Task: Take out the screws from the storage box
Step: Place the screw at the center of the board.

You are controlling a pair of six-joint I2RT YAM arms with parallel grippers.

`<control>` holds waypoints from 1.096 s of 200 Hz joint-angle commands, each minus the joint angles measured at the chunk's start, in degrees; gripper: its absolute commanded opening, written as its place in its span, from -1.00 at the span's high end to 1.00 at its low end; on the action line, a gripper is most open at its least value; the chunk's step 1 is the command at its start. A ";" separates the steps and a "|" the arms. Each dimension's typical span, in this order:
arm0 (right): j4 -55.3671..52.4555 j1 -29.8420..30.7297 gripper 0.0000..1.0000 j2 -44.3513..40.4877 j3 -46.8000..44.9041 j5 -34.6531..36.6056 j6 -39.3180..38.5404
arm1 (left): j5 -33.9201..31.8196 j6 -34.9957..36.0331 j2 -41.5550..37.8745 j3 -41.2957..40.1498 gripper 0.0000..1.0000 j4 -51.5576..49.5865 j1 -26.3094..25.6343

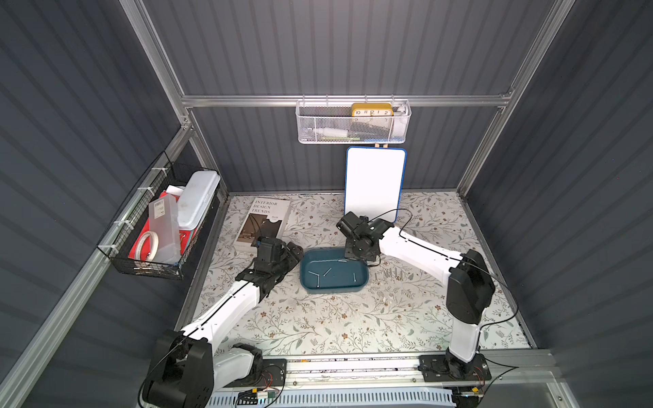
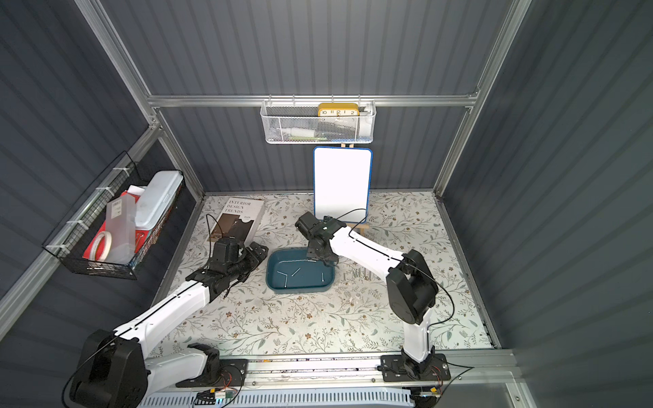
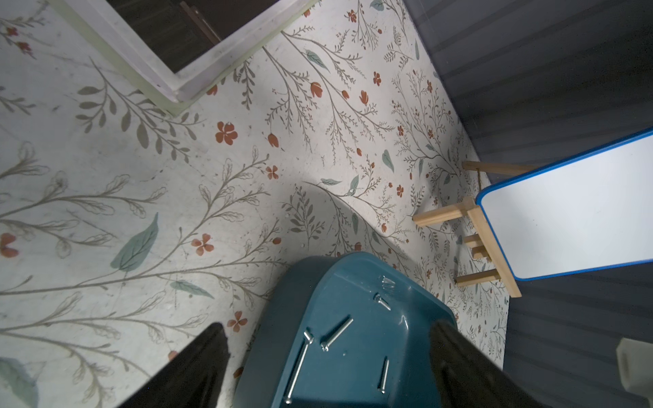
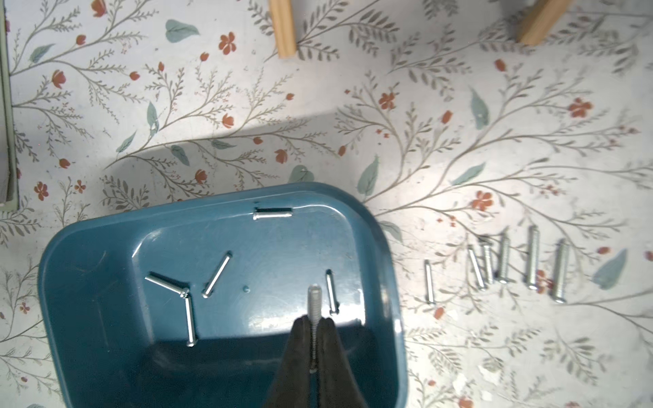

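The book (image 1: 263,222) bears the title INTERIOR DESIGN TRENDS in dark capitals on its pale cover; a smaller line beneath is too small to read. The yellow clock (image 1: 371,110) in the white mesh basket (image 1: 318,132) shows the numerals 10, 11, 12, 1 and 2. The sticker (image 1: 159,208) on the clear plastic case (image 1: 164,240) cannot be read

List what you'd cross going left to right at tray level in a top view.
black wire basket → left gripper → storage box → row of screws on the table
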 commanded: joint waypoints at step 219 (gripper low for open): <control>8.30 -9.86 0.79 -1.28 -23.11 -7.66 -21.30 | 1.70 5.96 9.22 2.28 -0.84 3.48 0.22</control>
